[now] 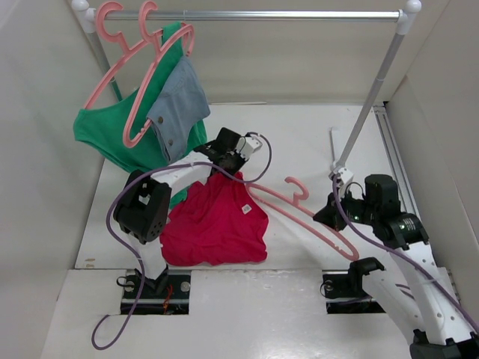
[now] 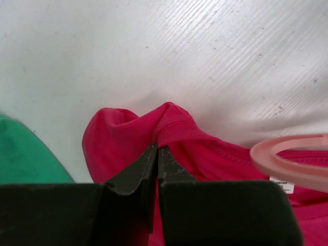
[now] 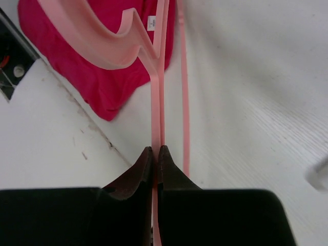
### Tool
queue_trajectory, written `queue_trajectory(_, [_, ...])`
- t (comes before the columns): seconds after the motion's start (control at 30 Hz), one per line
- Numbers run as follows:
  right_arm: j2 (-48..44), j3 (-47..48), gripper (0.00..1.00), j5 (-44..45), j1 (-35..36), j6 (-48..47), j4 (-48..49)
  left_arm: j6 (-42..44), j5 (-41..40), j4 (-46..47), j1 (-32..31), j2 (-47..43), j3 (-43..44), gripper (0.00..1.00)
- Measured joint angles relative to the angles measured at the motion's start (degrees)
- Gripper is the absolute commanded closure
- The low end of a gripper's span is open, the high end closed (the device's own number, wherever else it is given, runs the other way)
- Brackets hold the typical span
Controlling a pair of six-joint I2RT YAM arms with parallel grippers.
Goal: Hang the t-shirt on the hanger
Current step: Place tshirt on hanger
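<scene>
The crimson t-shirt [image 1: 213, 224] lies bunched on the table in front of the left arm. My left gripper [image 1: 227, 169] is shut on its neck rib [image 2: 171, 130] and lifts it slightly. The white label [image 1: 244, 209] shows inside the neck. The pink hanger [image 1: 314, 217] runs from the shirt's neck out to the right, hook [image 1: 297, 188] pointing to the back. My right gripper [image 1: 329, 215] is shut on the hanger just right of its hook; the hanger's bar [image 3: 156, 102] passes between the jaws. The hanger's left end is over the edge of the shirt's neck [image 2: 287, 159].
A clothes rail [image 1: 254, 13] spans the back. Two pink hangers hang at its left end, bearing a green garment [image 1: 112, 134] and a grey-blue denim piece [image 1: 179, 105]. The rail's right leg [image 1: 367, 105] slants down to a foot [image 1: 340, 168] near my right arm.
</scene>
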Motion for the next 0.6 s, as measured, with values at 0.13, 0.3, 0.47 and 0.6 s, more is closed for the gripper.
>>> queue_trajectory(0.13, [-0.09,-2.25,1.00,-2.49,0.00,1.84,2.60,-0.66,0.83,-0.13,-0.24,0.00,0.13,1.00])
queue_trajectory(0.3, [-0.42,-2.75,1.00,-4.04,0.00,3.43,5.68,-0.94,1.11,-0.96,-0.37,0.00,1.14,1.00])
queue_trajectory(0.47, [0.83,-3.45,1.00,-4.28,0.96,4.85,8.24,-0.98,1.22,-1.36,-0.39,0.00,1.68,1.00])
queue_trajectory(0.6, [1.33,-3.50,1.00,-4.09,1.86,5.51,9.25,-0.94,1.27,-1.55,-0.39,0.00,1.68,1.00])
